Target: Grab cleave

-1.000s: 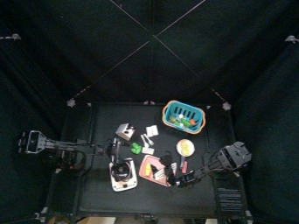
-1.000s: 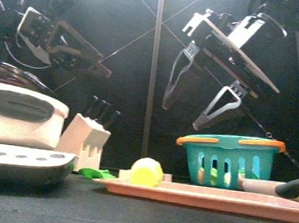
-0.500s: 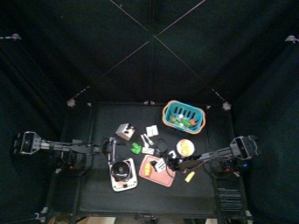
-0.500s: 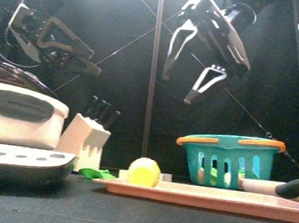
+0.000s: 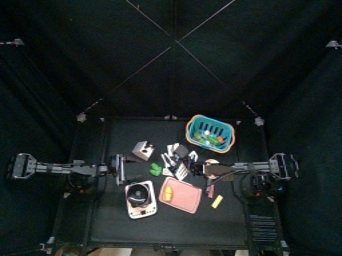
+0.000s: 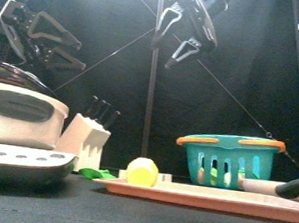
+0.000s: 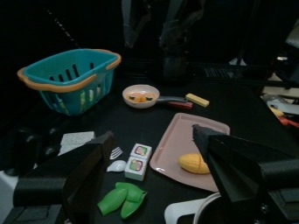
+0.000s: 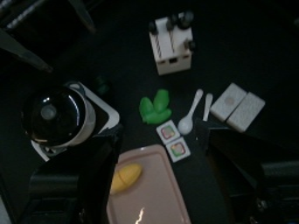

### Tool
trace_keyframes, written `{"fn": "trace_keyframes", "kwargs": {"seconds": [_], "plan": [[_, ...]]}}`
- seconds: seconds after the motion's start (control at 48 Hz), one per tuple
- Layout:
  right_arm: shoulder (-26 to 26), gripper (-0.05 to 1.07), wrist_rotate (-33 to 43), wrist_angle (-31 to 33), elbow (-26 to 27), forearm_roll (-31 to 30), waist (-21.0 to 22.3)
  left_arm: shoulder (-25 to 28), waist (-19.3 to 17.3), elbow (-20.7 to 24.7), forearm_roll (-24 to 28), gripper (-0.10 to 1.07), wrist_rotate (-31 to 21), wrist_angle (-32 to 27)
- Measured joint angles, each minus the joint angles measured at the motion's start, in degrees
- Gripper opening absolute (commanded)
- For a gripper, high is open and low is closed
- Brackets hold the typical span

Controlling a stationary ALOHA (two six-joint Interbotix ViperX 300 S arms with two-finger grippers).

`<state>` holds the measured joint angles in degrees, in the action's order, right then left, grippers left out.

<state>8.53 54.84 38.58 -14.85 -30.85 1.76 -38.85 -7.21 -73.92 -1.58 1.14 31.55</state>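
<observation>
A white knife block (image 5: 143,152) with black handles stands at the table's back left; it also shows in the front view (image 6: 86,131) and the right wrist view (image 8: 176,44). I cannot tell which handle is the cleaver. My right gripper (image 5: 201,169) hangs open and empty high over the table's middle, behind the pink tray (image 5: 186,196), and shows in the front view (image 6: 185,29). My left gripper (image 5: 122,171) is open and empty, raised behind the rice cooker (image 5: 139,198), and shows in the front view (image 6: 45,44).
A teal basket (image 5: 209,129) stands at the back right. A yellow item (image 6: 142,170) lies on the pink tray. White packets (image 8: 239,105), a green item (image 8: 156,107), a white spoon (image 8: 194,107) and a small bowl (image 7: 142,95) are nearby.
My right gripper has moved back and risen. My left arm has drawn back a little to the left.
</observation>
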Motion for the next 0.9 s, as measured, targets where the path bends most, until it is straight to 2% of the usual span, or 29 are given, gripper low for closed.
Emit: {"fn": "trace_keyframes", "kwargs": {"seconds": [0.292, 0.521, 0.646, 0.896], "plan": [[-6.0, 0.96, -9.6, -5.0, 5.7, 5.8, 5.7, -0.6, -3.5, -0.9, -1.8, 1.04, 0.0, 0.2], [-14.2, 0.96, -19.4, -4.5, 12.9, 11.7, 6.2, -1.3, -7.5, -2.1, -3.7, 1.04, 0.0, 1.4], [-17.8, 0.95, -24.2, -3.3, 17.1, 15.0, 6.7, -3.2, -9.9, -3.9, -6.4, 1.04, -0.1, 3.1], [-23.5, 0.93, -28.1, -2.4, 23.6, 17.8, 7.2, -6.2, -11.8, -6.7, -11.3, 1.04, 0.0, 4.3]]}}
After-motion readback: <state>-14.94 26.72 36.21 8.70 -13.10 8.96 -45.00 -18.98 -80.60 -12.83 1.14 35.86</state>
